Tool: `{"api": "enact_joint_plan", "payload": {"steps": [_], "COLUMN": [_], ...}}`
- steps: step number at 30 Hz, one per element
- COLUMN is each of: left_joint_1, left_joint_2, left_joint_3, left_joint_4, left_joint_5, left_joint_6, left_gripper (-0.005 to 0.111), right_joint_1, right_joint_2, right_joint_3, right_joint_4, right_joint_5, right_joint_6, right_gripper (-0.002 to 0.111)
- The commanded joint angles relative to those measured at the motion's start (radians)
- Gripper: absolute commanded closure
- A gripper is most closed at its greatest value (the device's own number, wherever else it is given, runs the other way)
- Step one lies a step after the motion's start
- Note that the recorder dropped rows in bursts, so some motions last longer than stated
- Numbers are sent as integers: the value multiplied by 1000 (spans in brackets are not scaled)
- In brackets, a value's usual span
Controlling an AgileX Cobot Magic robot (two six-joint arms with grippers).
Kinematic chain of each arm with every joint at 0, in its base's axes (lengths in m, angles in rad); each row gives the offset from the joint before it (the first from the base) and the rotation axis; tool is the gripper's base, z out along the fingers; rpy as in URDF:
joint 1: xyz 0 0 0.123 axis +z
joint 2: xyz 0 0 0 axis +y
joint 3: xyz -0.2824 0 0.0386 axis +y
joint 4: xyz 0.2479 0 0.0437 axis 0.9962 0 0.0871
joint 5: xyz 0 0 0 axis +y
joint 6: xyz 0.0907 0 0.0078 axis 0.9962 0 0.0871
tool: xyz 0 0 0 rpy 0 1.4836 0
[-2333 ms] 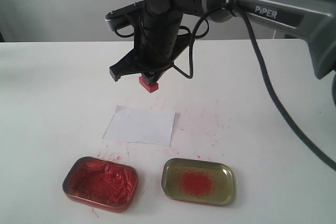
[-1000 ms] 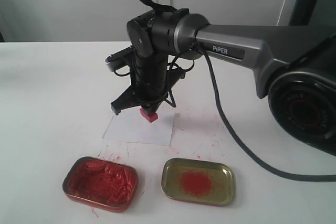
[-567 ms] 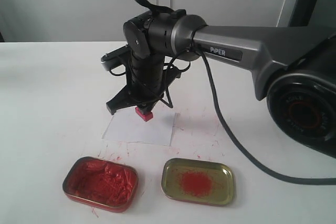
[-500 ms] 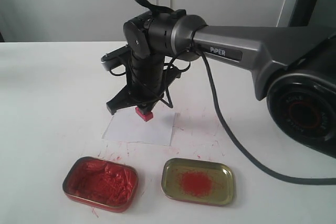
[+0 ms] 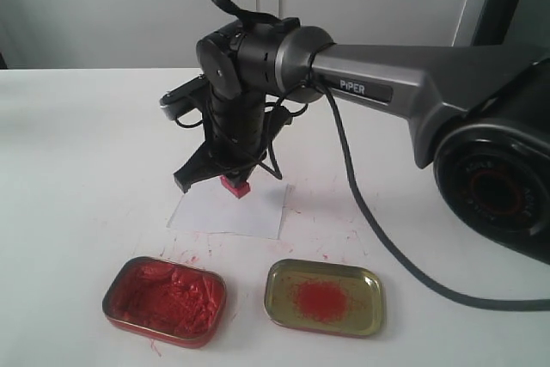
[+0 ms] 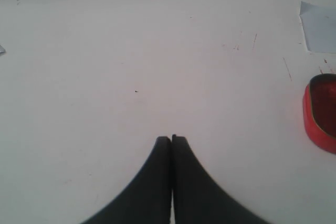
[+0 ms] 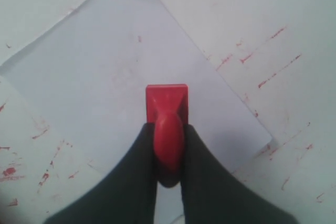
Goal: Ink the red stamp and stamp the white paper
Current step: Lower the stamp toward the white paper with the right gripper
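**Ext. view, near to far.** Red tin [image 5: 165, 301] of lumpy paste (left) and gold tin [image 5: 324, 298] w/ a red smear (right) sit side by side, apart, on the white bench [image 5: 77, 169]. Behind them the white paper [image 5: 219, 212] lies flat, w/ red flecks on the bench round it. Over the paper's far edge the right end effector [image 5: 233, 174] points down, clamped on the red stamp [image 5: 235, 186]. Its dark arm [image 5: 412, 92] runs off to the right.

**Right wrist view only.** Both fingers [image 7: 142, 182] pinch the stamp's knob. The square block faces down over the middle of the sheet. Whether block and paper touch cannot be told.

**Left wrist view only.** Left end effector [image 6: 171, 141] is closed, tips together w/ nothing between, over bare bench. A paper corner and the red tin's rim show at the frame edge. The gold tin shows in the ext. view alone.
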Motion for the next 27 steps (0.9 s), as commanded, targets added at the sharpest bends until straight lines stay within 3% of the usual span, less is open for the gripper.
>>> {"api": "enact_joint_plan", "payload": {"steps": [1,27], "left_joint_1": [4,4], "left_joint_2": [-3,-3], "left_joint_3": [7,7], "left_joint_4": [-11,-11], "left_joint_5": [1,1], "left_joint_6": [0,0], "left_gripper": [107,107], "right_joint_1": [15,15], "right_joint_2": [0,11], "right_joint_3": [-3,-3], "right_joint_4": [-43,-3], "right_joint_5": [-22,-46], "right_joint_6": [-16,-43], "right_gripper": [108,108]}}
